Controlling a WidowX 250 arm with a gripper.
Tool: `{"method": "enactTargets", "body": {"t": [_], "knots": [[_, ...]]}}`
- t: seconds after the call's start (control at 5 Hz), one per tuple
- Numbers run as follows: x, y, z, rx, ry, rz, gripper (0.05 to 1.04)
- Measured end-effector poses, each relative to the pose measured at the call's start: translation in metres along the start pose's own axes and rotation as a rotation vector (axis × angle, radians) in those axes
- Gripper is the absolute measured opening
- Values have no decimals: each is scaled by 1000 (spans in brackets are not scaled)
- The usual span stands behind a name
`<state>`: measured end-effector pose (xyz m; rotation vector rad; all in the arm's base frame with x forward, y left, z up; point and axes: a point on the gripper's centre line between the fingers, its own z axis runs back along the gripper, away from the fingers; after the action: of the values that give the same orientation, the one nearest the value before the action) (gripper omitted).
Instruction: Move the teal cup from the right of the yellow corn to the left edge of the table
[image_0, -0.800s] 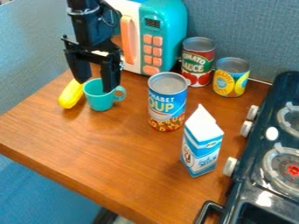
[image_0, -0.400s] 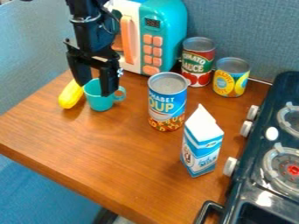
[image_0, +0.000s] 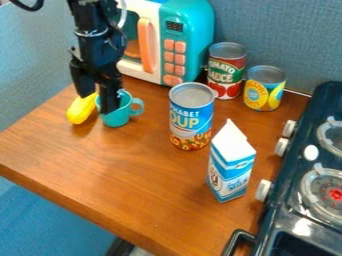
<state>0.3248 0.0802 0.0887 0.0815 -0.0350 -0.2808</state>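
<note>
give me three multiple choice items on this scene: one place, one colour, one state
1. Where is the teal cup?
a) on the stove
b) on the table, at the hand
c) on the floor

2. What colour is the microwave door handle?
a) black
b) yellow
c) orange

3. How is the milk carton placed?
a) upright
b) on its side
c) upside down

Key:
1 b: it sits on the wood below the hand.
2 c: the long bar is orange.
3 a: its peaked top points up.
</note>
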Motion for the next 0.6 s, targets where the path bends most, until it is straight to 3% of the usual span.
{"method": "enactTargets", "body": {"t": [0.2,0.6], "knots": [[11,12,-16,-25,91,-127,1001],[29,8,-15,-53,5,-175,1001]]}}
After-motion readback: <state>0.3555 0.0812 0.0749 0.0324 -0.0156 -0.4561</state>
